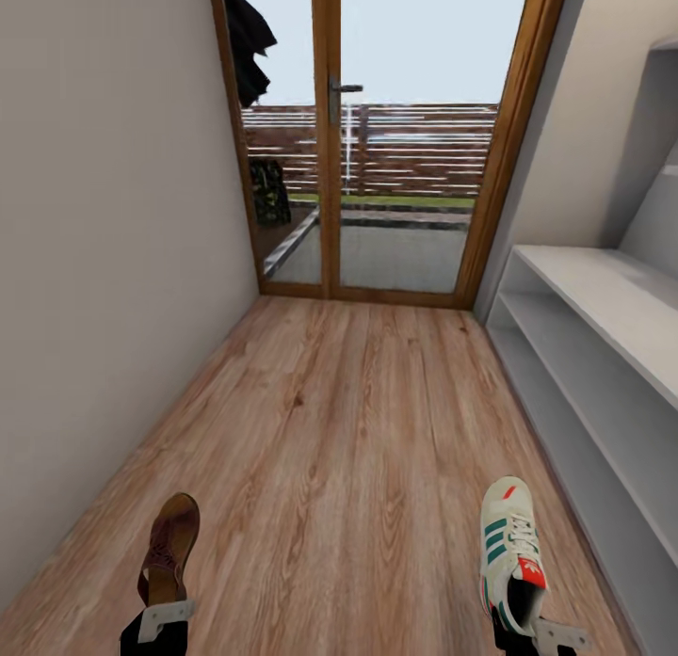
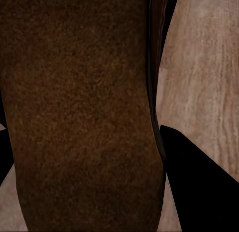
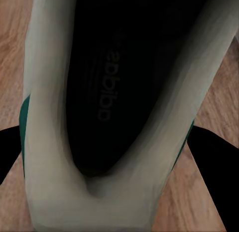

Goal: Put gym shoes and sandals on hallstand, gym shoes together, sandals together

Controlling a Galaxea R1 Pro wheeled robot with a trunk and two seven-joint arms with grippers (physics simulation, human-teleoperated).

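Low at the right of the head view, one gym shoe (image 1: 509, 552) hangs by its heel from the right gripper (image 1: 539, 634), toe pointing down the corridor toward the glass door (image 1: 377, 138); in the right wrist view the shoe's dark opening (image 3: 107, 87) sits between the two black fingers (image 3: 211, 162), so the jaws look clamped on its heel collar. Opposite it, one brown lace-up shoe (image 1: 169, 548) is held the same way by the left gripper (image 1: 160, 623), whose fingers (image 2: 196, 184) flank the brown footbed (image 2: 79, 112), pinched on the shoe's heel end as far as I can judge. Both shoes ride above the corridor floor (image 1: 348, 430), and the hallstand (image 1: 603, 355) runs along the right wall with its pale shelves bare. My worry is the grip: each shoe is pinched at one end only, so a quick swing toward the rack could let it pivot or slip out and drop to the planks. Reaching across with the left arm also risks knocking the sneaker, or catching a toe on the shelf edge.
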